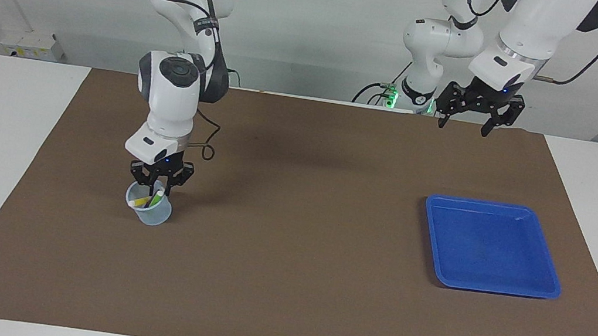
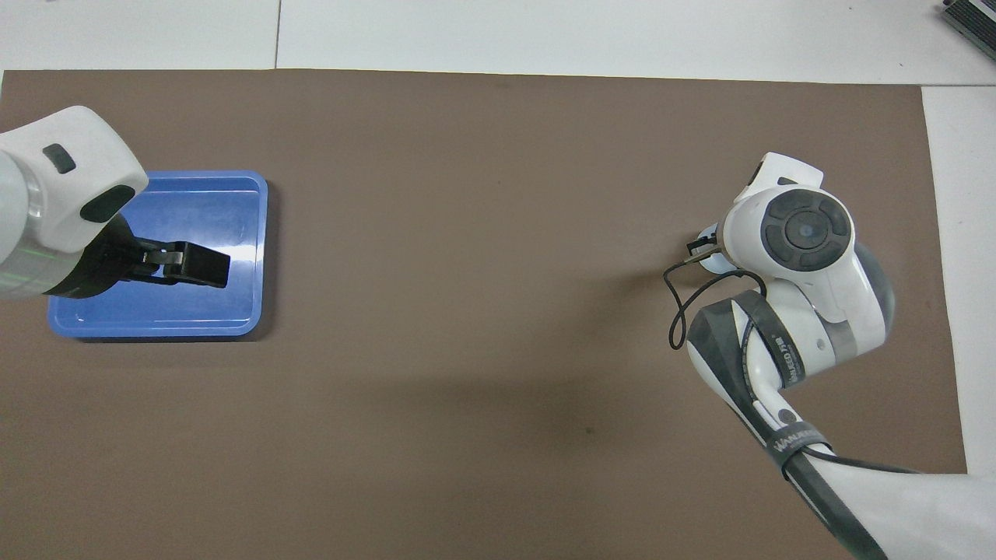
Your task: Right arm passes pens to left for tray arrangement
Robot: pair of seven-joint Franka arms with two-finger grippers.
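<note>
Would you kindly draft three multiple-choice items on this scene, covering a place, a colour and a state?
1. Where are the visible pens?
A. In the cup
B. In the tray
C. Flat on the mat

2. What colour is the tray?
A. Red
B. Bright blue
C. Black

3. How is the left gripper?
A. Shut on a pen
B. Resting in the tray
C. Open, raised in the air

Answers:
1 A: a yellow and a green pen stand in the translucent cup, at the right arm's end of the table, with the right gripper at its mouth.
2 B: the tray's rim and floor are bright blue and nothing lies in it.
3 C: in the facing view its fingers stand apart, holding nothing, well above the mat.
</note>
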